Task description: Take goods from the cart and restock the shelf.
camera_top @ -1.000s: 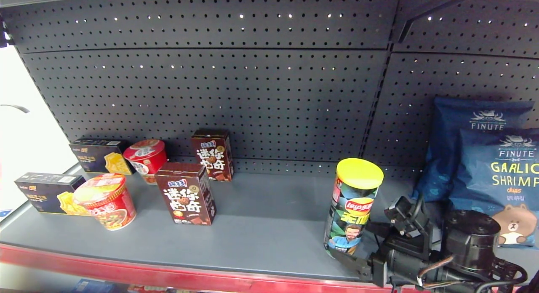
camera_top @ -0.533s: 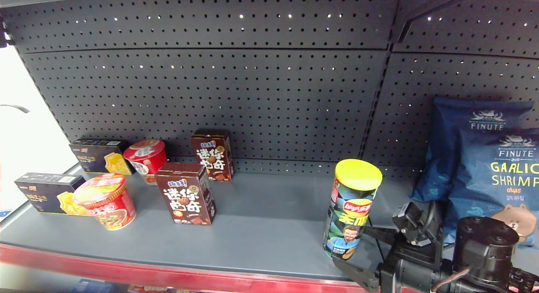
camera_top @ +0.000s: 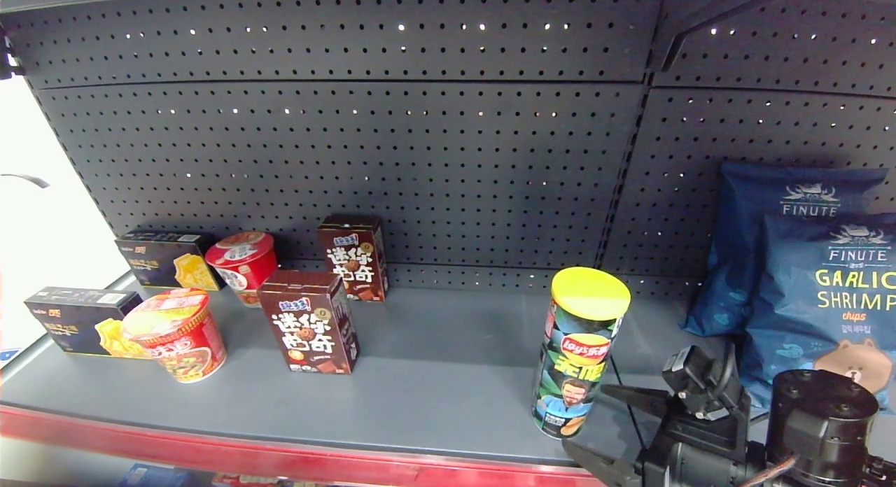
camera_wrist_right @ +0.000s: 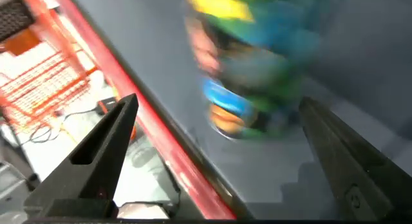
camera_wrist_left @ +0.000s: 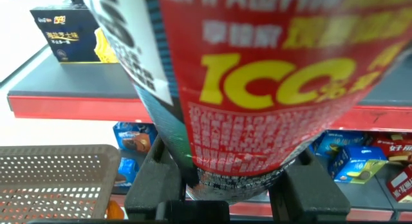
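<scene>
1. The green can [camera_top: 579, 354] with the yellow lid is standing on the shelf [camera_top: 434, 382], close to the red front edge and right of the middle.
2. The right tool [camera_top: 583, 415] is wide open down by the bottom of that can. In the right wrist view its two fingers [camera_wrist_right: 106, 143] sit either side of the can with gaps, so it's not gripping anything. The can is pretty blurry there.
3. The left tool [camera_wrist_left: 228, 185] is clamped on a red can [camera_wrist_left: 257, 82], with one finger on each side near the can's lower end. It's out in front of the shelf, and we can see a mesh basket [camera_wrist_left: 58, 179] below it.
4. On the left part of the shelf we've got two brown boxes [camera_top: 311, 321], one in front and one further back by the pegboard [camera_top: 392, 165].
5. Left of those are two red noodle cups [camera_top: 178, 335] and two dark boxes [camera_top: 73, 319], again front and back.
6. On the far right, blue bags [camera_top: 826, 291] lean against the back panel, well apart from the green can.
</scene>
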